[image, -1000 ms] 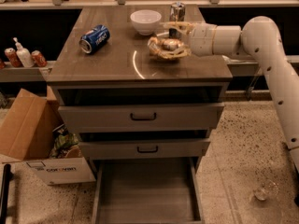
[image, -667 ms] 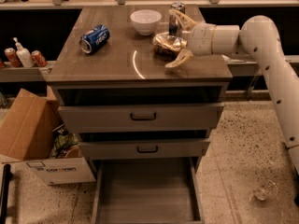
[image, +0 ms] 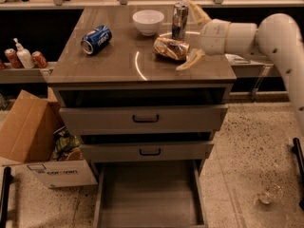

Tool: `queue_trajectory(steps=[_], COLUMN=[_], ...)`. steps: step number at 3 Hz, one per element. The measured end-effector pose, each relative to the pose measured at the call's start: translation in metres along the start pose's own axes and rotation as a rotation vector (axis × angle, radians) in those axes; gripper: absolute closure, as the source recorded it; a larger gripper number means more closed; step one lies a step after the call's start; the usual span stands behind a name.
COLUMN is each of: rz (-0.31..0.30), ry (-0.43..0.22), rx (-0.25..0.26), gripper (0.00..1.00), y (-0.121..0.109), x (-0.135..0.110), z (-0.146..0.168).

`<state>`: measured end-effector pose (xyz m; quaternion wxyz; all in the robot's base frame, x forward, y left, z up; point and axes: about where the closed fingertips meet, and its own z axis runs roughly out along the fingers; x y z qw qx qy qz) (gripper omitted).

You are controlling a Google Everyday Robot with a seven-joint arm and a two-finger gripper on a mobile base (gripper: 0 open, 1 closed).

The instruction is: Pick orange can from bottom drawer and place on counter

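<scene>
The orange can (image: 171,48) lies on its side on the counter (image: 118,63), at about 3 o'clock from the counter's middle, dented and turned slightly askew. The gripper (image: 185,36) hangs over the counter's right edge, just to the 3 o'clock side of the can. Its two fingers are spread wide apart and grip nothing. One finger (image: 191,61) slants down toward the counter by the can's right end, and whether it touches the can cannot be told. The other rises behind the tall silver can (image: 179,20). The white arm (image: 266,34) reaches in from 3 o'clock.

The tall silver can stands upright at 1 o'clock, just behind the orange can. A white bowl (image: 148,22) sits at 12 o'clock, and a blue can (image: 96,39) lies on its side at 10 o'clock.

Below the counter, the bottom drawer (image: 149,194) is pulled out, showing its flat grey floor. The two drawers above it are slightly ajar. A cardboard box (image: 28,137) stands on the floor at 9 o'clock from the cabinet, and a glass (image: 270,193) lies on the floor at 4 o'clock.
</scene>
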<state>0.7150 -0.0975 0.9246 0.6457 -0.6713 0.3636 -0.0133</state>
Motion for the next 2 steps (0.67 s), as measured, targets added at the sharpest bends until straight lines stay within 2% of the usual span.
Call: queue_trajectory(steps=[1,2], rz=[-0.092,-0.151], ry=[-0.011,-0.035], rx=[0.093,0.117], gripper=[0.0,0.0], y=[-0.024,-0.035], x=[-0.043,-0.072], z=[-0.054,-0.085])
